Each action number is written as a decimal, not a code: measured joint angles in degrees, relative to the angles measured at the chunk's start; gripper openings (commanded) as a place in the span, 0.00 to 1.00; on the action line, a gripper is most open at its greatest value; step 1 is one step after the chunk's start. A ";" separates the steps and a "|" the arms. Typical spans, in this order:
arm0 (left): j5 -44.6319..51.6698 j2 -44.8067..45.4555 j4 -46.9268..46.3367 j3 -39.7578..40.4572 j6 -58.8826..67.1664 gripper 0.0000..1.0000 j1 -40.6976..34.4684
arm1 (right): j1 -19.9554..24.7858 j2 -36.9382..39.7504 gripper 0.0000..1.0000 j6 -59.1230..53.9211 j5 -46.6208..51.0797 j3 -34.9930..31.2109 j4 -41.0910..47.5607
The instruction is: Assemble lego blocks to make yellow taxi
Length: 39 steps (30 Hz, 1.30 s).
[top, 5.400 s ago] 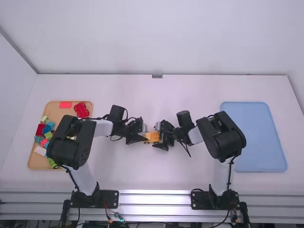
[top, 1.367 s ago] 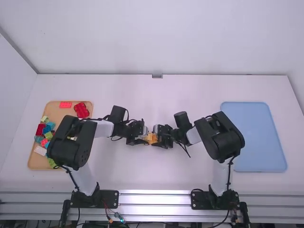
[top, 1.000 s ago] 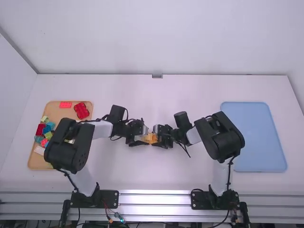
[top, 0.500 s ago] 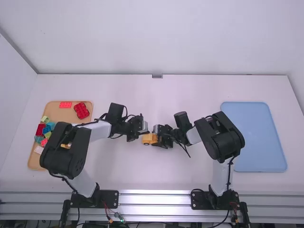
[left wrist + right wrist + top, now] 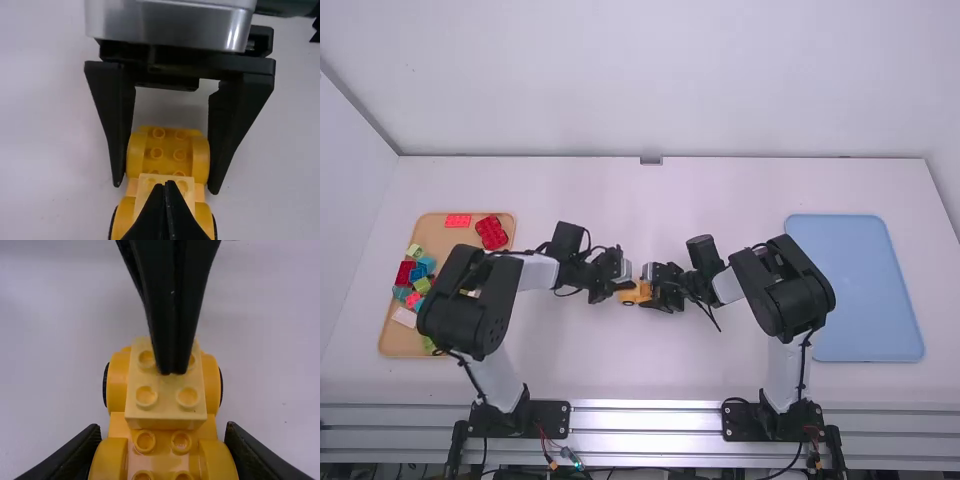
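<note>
Left wrist view shows right pincer astride yellow car.

No text, label or brand can be read anywhere. No number or sign is legible either.

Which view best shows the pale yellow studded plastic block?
The right wrist view, where most of the block shows close up. In the left wrist view, the black left gripper covers part; in the high view, it's too small to tell.
</note>
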<state>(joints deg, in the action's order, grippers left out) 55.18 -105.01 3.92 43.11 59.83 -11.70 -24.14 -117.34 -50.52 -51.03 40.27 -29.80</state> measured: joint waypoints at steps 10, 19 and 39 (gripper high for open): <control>-1.38 -0.26 -2.95 1.09 -0.31 0.02 -0.61 | -0.02 0.00 0.58 0.00 -0.04 0.00 0.00; -4.52 0.57 -6.40 1.99 -0.31 0.02 -0.59 | -0.02 0.00 0.58 0.02 0.02 0.00 0.02; -6.69 2.45 -7.45 1.55 -0.31 0.15 -0.79 | -0.11 0.00 0.58 -0.04 0.22 0.02 -0.07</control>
<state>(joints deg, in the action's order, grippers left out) 48.49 -102.56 -3.53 44.66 59.53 -12.49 -24.25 -117.34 -50.57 -50.81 40.29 -29.87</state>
